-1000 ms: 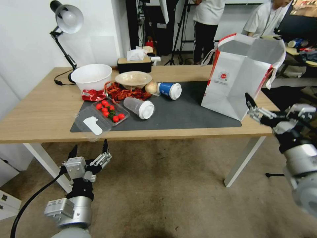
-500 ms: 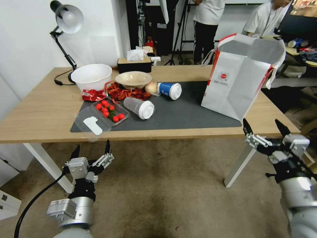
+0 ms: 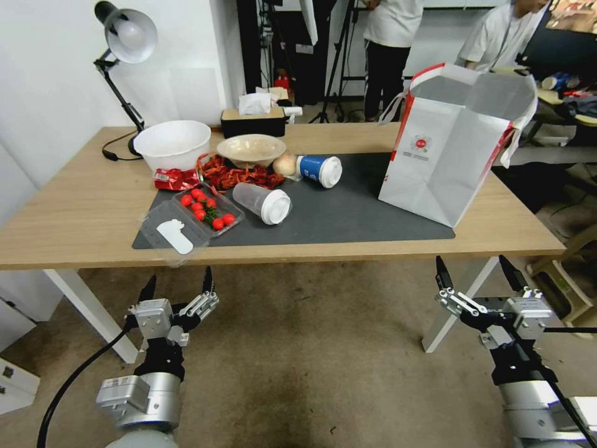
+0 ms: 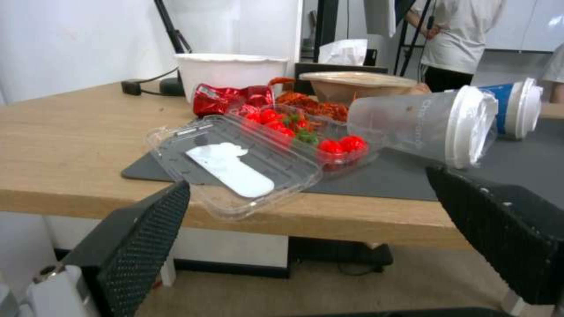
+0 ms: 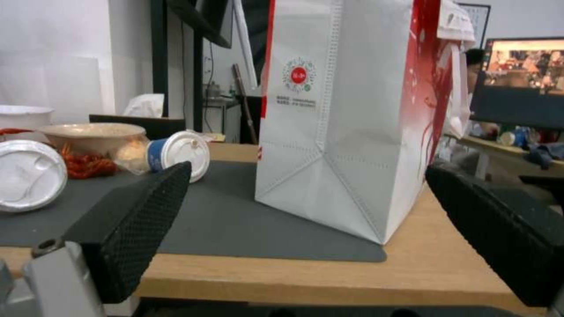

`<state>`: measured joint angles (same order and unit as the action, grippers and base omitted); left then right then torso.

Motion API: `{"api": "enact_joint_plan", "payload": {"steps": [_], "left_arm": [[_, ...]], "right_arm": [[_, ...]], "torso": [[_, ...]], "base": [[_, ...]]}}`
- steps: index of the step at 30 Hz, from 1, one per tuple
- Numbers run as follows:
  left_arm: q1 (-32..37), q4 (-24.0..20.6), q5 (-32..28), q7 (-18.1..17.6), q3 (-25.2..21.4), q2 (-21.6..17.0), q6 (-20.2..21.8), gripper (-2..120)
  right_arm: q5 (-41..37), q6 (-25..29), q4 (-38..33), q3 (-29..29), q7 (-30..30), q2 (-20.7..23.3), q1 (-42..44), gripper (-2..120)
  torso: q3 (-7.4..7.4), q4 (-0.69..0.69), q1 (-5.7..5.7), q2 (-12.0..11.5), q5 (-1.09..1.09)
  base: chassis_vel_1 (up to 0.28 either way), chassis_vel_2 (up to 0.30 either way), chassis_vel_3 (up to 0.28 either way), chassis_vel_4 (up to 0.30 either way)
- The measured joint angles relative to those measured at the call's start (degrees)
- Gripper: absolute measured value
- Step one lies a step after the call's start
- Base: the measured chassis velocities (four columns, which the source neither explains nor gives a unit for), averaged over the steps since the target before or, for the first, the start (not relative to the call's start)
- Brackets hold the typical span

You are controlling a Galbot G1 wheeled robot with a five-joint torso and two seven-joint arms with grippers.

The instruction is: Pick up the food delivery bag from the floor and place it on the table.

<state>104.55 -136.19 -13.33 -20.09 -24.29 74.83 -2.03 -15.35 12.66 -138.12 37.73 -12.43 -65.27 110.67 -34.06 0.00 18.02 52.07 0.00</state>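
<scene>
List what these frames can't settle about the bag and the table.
- Food delivery bag contents: head view looks across its open mouth at foil lining; the bottom is hidden by its near wall.
- Bag top: cut off by the upper edge in the right wrist view.
- Logo print: too small to read.
- Table far right corner: hidden behind the bag.
</scene>
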Motion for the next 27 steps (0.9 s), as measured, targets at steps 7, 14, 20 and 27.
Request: {"api": "enact_joint_plan", "payload": {"steps": [7, 14, 20, 27], "left_arm": [[-0.28, 0.65, 0.1, 0.05, 0.15, 0.06, -0.36, 100], [-0.67, 1.16, 0.32, -0.11, 0.24, 0.23, -0.45, 100], [-1.04, 1.89, 0.38, -0.32, 0.19, 0.22, -0.61, 100], [-1.22, 2.2, 0.55, -0.35, 0.12, 0.25, -0.7, 100]], "right_arm": [[1.6, 0.63, 0.82, -0.12, 0.68, -0.23, -0.89, 100], [2.63, 1.03, 1.41, -0.06, 1.14, -0.22, -1.23, 100], [2.92, 1.37, 2.06, -0.31, 1.72, -0.21, -1.58, 100], [3.39, 1.78, 2.25, -0.57, 1.8, -0.19, -1.62, 100]], "torso": [[0.0, 0.0, 0.0, 0.0, 0.0], [0.0, 0.0, 0.0, -0.01, 0.01], [0.0, -0.01, 0.0, -0.01, 0.01], [0.0, -0.01, 0.0, -0.01, 0.0]], "base": [[0.0, 0.0, 0.0, 0.0], [0.0, 0.0, 0.0, 0.0], [0.0, 0.0, 0.0, 0.0], [0.0, 0.0, 0.0, 0.0]]}}
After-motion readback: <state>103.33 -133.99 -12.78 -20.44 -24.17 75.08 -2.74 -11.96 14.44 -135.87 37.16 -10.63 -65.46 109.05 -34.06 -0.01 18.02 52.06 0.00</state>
